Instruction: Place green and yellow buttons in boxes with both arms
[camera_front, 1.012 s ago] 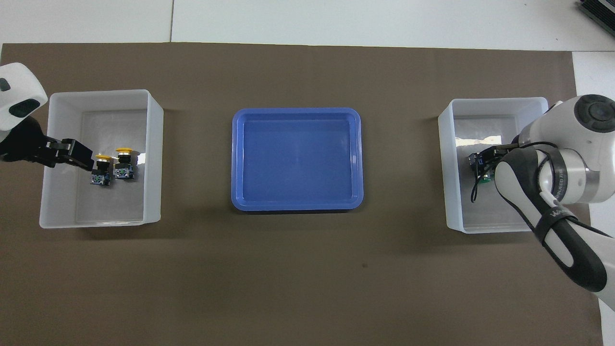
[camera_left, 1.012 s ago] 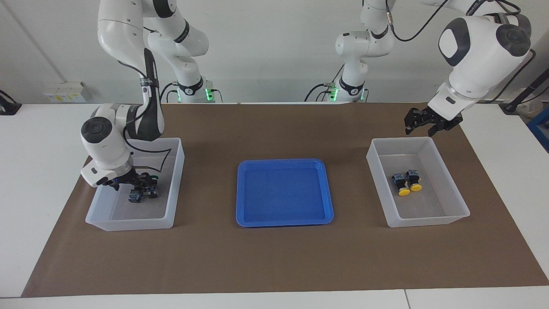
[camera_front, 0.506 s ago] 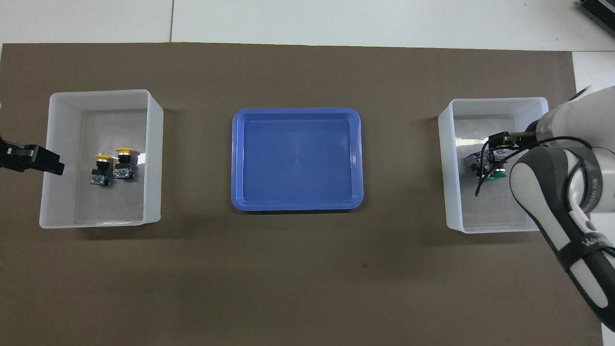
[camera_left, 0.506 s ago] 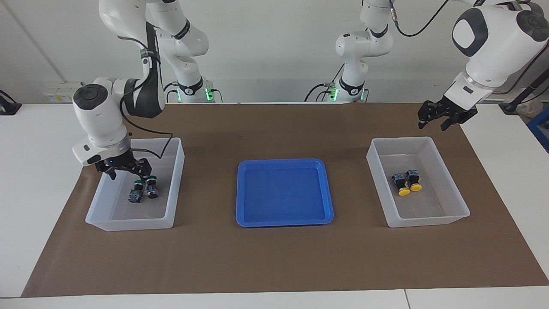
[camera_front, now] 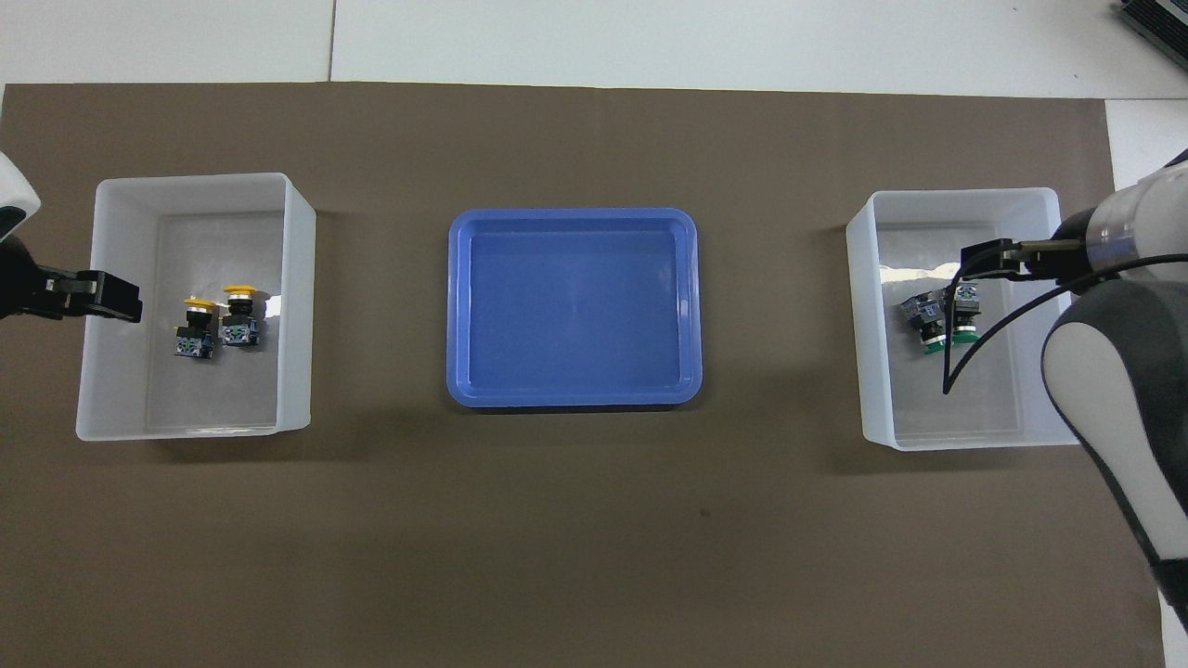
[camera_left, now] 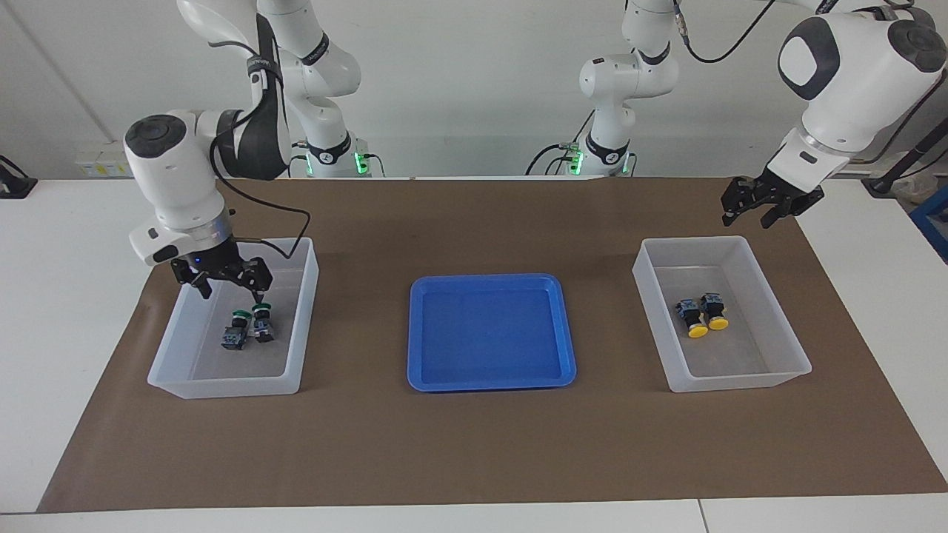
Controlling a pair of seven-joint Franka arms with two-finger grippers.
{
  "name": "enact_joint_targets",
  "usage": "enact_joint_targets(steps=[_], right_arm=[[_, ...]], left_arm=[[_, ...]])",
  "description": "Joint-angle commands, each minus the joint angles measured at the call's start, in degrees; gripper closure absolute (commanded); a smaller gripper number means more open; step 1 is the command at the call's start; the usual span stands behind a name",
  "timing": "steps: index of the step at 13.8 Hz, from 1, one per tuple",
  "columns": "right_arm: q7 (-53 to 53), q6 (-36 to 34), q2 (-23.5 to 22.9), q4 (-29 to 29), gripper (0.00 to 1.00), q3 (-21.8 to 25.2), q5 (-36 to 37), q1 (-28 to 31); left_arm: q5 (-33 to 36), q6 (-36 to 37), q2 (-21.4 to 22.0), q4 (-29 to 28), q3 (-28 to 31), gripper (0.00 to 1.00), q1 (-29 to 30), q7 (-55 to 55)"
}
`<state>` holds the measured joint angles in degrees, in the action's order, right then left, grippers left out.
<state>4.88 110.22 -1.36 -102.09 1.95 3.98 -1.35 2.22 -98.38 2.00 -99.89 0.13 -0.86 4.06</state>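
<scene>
The right gripper (camera_left: 222, 282) hangs open and empty above the green buttons (camera_left: 246, 328), while the left gripper (camera_left: 766, 204) hovers open, raised over the yellow buttons' box (camera_left: 785, 355).

Shallow blue tray (camera_left: 491, 332) (mid-table), on brown mat (camera_left: 474, 444), white table (camera_left: 67, 296)

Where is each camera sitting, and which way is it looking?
Facing view: high across the table, looking at the robots; both white arms are cut off at the top edge, right pincer above the green-capped buttons' translucent bin, left pincer.
Overhead view: above the robots, looking steeply down; only forearms and pincers show.
Both share the shallow blue plastic tray and yellow-capped buttons.
</scene>
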Motion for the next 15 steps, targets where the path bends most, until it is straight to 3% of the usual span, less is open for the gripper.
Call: enact_joint_targets(steps=[1, 7, 10, 11, 14, 15], right_arm=[[0.5, -4.4, -0.1, 4.7, 0.00, -0.3, -3.3, 1.3], [0.0, -14.8, -0.9, 14.7, 0.00, 0.1, -6.2, 4.2], [0.6, -20.5, 1.4, 12.6, 0.00, -0.1, -6.0, 3.3], [0.6, -20.7, 2.1, 11.5, 0.00, -0.5, -6.0, 3.1], [-0.5, -20.5, 2.1, 11.2, 0.00, -1.2, -5.6, 2.9], [-0.6, -20.6, 2.1, 11.3, 0.00, -1.2, -5.5, 2.9]], left_arm=[[1.4, -2.0, 2.6, -3.3, 0.4, 0.27, -0.6, -1.4], [1.3, -1.0, 4.1, -3.0, 0.4, 0.25, -0.6, -1.4], [1.3, -0.4, 5.3, -2.6, 0.5, 0.19, -0.5, -1.1], [1.3, -0.4, 5.5, -2.4, 0.5, 0.17, -0.6, -1.2], [0.7, -0.6, 5.0, -0.8, 0.7, 0.00, -0.4, -1.1], [0.4, -0.7, 4.8, -0.1, 0.8, 0.00, -0.5, -1.1]])
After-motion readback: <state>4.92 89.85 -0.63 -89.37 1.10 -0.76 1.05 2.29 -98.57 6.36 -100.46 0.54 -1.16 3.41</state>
